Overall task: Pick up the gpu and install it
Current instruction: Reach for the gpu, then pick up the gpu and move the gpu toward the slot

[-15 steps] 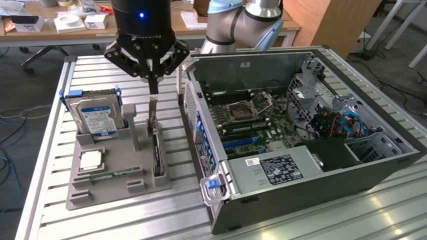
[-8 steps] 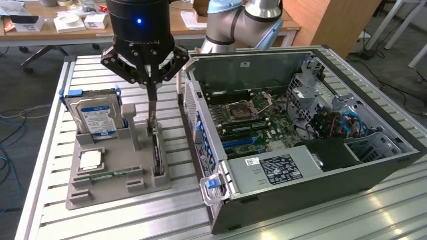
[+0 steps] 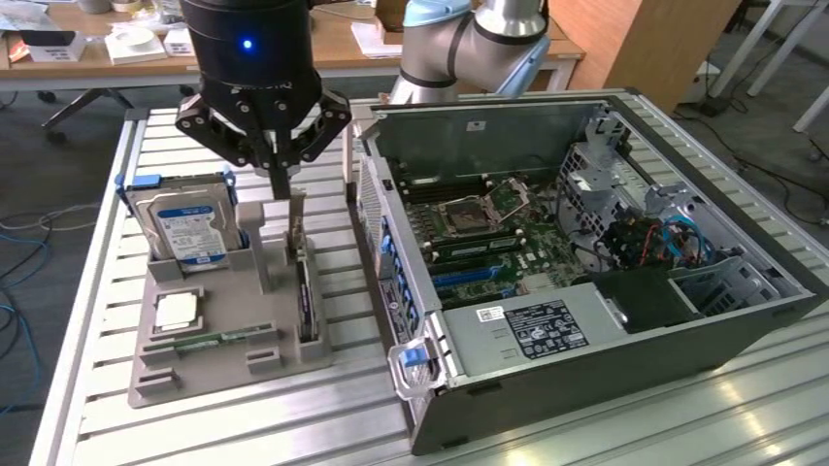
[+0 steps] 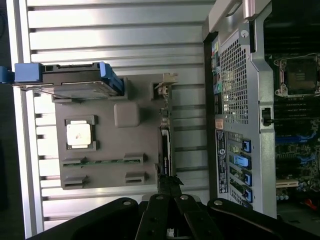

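Observation:
The gpu (image 3: 306,291) stands on edge in a slot along the grey holder tray (image 3: 227,291), on the side nearest the computer case. It is a thin dark card with its silver bracket (image 3: 295,209) at the far end. In the wrist view the gpu (image 4: 165,145) runs lengthwise, and the bracket (image 4: 165,82) lies at the end farthest from my fingers. My gripper (image 3: 279,184) hangs above the tray near the bracket end, shut, with nothing between its fingers. Seen from the wrist, the gripper (image 4: 169,184) has its tips together over the card's other end.
The tray also holds an upright hard drive (image 3: 188,218) with a blue-white label, a square processor (image 3: 178,311) and a green memory stick (image 3: 214,340). The open computer case (image 3: 583,243) lies to the exterior view's right, its motherboard (image 3: 499,233) exposed. Everything rests on a slatted metal table (image 3: 725,417).

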### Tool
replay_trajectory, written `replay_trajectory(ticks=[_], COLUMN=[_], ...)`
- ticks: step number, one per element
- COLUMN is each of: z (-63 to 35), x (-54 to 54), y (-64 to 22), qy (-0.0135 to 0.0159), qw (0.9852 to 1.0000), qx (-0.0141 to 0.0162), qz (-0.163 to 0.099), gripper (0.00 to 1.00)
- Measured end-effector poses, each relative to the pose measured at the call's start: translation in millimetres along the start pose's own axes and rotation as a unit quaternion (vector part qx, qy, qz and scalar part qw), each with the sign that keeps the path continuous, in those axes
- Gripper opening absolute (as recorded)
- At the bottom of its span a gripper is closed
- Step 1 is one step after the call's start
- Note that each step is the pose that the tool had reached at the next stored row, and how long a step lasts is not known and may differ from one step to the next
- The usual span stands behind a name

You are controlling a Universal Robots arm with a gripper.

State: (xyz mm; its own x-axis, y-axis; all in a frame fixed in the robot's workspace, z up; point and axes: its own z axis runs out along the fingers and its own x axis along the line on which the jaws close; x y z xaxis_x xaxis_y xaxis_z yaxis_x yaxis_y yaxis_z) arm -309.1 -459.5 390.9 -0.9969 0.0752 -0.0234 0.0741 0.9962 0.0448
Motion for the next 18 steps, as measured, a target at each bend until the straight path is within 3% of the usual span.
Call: replay_trajectory(ticks=[13,16,18], z=[0.0,0.0,0.0], x=[0.1,0.1,0.1], y=[0.0,0.0,0.0], qy=[0.0,0.0,0.0], qw=[1.0,1.0,1.0], qx=[0.0,0.0,0.0], qz=[0.0,0.0,0.0], gripper=[0.1,0.17,0.29])
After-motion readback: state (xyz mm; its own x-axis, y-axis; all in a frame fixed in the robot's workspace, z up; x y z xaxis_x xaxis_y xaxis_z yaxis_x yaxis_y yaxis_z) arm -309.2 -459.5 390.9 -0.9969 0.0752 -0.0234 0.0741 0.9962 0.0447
